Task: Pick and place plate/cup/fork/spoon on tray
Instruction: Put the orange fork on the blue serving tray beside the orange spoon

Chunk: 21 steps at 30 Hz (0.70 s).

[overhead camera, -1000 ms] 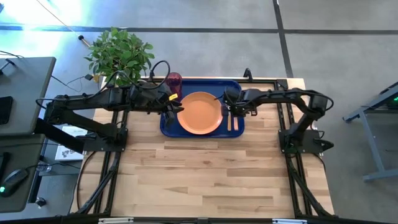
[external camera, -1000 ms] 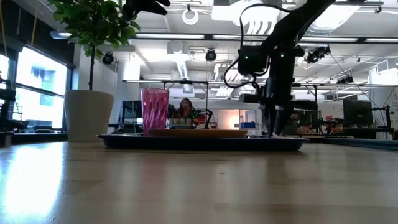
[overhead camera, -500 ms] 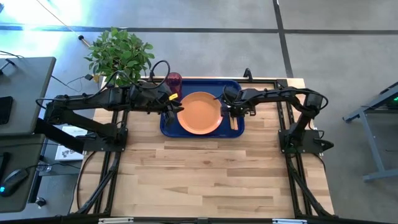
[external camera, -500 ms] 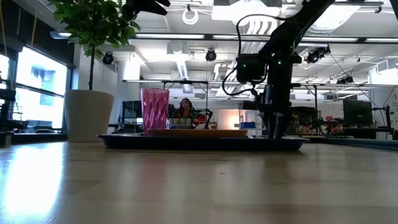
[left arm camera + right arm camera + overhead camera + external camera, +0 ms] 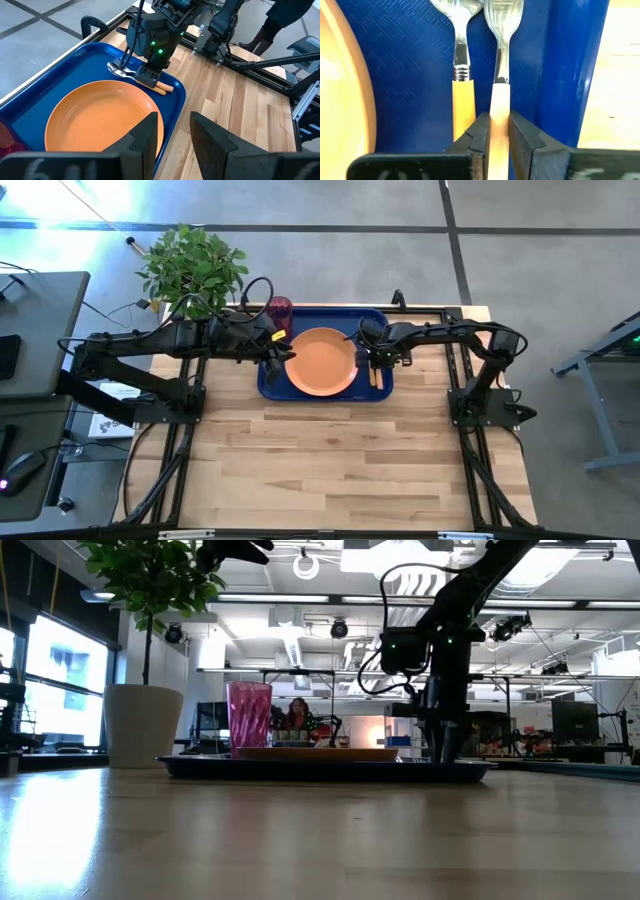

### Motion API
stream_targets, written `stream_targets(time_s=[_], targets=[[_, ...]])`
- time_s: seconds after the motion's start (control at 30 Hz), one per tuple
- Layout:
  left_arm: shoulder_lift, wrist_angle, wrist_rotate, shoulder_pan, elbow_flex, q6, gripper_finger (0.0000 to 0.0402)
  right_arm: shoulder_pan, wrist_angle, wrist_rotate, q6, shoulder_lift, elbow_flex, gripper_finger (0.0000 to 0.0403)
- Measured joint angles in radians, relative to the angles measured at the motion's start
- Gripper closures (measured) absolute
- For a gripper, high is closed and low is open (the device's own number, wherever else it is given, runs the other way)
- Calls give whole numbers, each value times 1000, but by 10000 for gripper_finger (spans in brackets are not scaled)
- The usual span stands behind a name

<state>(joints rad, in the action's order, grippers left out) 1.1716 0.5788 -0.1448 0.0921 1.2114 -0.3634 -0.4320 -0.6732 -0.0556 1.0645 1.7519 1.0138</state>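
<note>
The dark blue tray [image 5: 375,315] lies at the table's far middle. The orange plate [image 5: 322,361] lies on its middle and the dark red cup [image 5: 279,309] stands upright in its far left corner. The spoon [image 5: 461,60] and the fork [image 5: 502,30] lie side by side on the tray floor right of the plate, with the fork nearer the tray's right rim [image 5: 570,60]. My right gripper [image 5: 372,363] stands over their handles, shut on the fork. My left gripper [image 5: 174,132] is open and empty above the plate's left edge [image 5: 100,120]. My right gripper pinches the fork's orange handle [image 5: 499,107] by its two long sides, between its two fingers [image 5: 481,132]. The fingers point down from above. The fork lies parallel to the spoon, its tined end toward the tray's far rim. It is not lifted off the floor.
A potted plant [image 5: 190,265] in a white pot [image 5: 143,725] stands past the table's far left corner, beside the cup. The bare wooden tabletop [image 5: 330,460] stretches from the tray to the near edge. A person [image 5: 297,712] shows in the room behind.
My right gripper has gone a little down, over the utensil handles beside the plate. The plate, cup and spoon have not moved.
</note>
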Motion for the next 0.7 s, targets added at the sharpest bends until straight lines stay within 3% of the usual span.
stream_targets(time_s=[0.7], targets=[[0, 0, 0, 0, 0, 1, 296, 0, -33, -45, 1, 0, 0, 339]])
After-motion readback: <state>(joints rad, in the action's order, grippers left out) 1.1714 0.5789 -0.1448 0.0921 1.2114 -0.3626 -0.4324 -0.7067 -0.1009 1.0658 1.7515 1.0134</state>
